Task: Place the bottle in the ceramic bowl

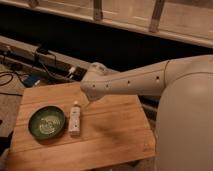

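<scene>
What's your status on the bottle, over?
Gripper open, well above table, right of bottle's cap end. Bottle on table beside ceramic bowl, not in it. Nothing in the way.

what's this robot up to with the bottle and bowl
The robot's arm reaches out over a wooden table. Its tool hangs open well above the table, to the right of the cap end of the bottle, and holds nothing. The bottle lies on the table close beside the ceramic bowl, which has nothing in it. The bottle has not yet been picked up.
</scene>
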